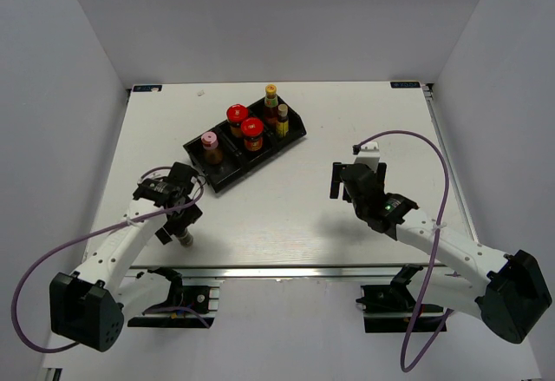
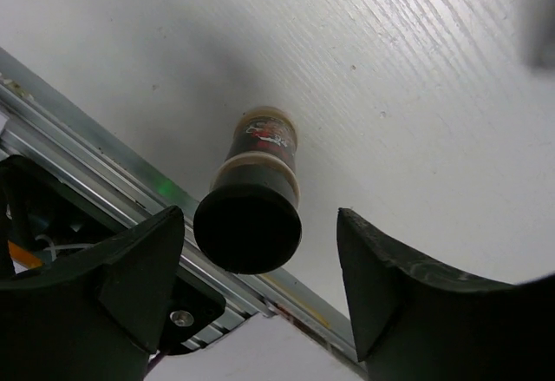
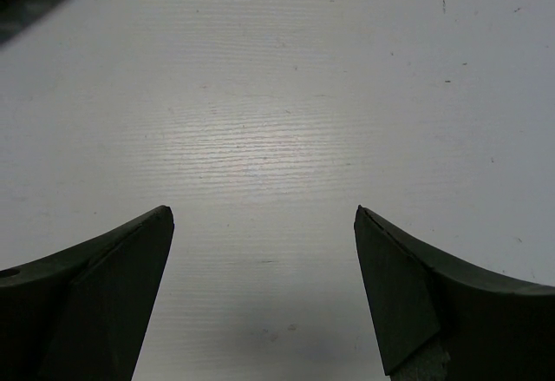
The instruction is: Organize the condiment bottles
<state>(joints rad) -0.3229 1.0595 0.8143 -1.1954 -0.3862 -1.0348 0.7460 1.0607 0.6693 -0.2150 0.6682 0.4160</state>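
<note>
A dark-capped bottle (image 1: pixel 185 239) stands on the white table near its front edge, left of centre. My left gripper (image 1: pixel 179 224) hangs over it, open. In the left wrist view the bottle (image 2: pixel 251 212) stands upright between my spread fingers, nearer the left one, with no touch showing; the gripper (image 2: pixel 260 238) is open. The black tray (image 1: pixel 227 173) holds a pink-capped bottle (image 1: pixel 210 143), two red-lidded jars (image 1: pixel 236 117) (image 1: pixel 252 130) and two slim yellow-capped sauce bottles (image 1: pixel 270 96) (image 1: pixel 283 115). My right gripper (image 1: pixel 345 174) (image 3: pixel 264 225) is open and empty over bare table.
A metal rail (image 1: pixel 303 271) runs along the table's front edge, just behind the dark-capped bottle in the left wrist view (image 2: pixel 78 138). Grey walls enclose the table on the left, back and right. A purple cable loops from each arm.
</note>
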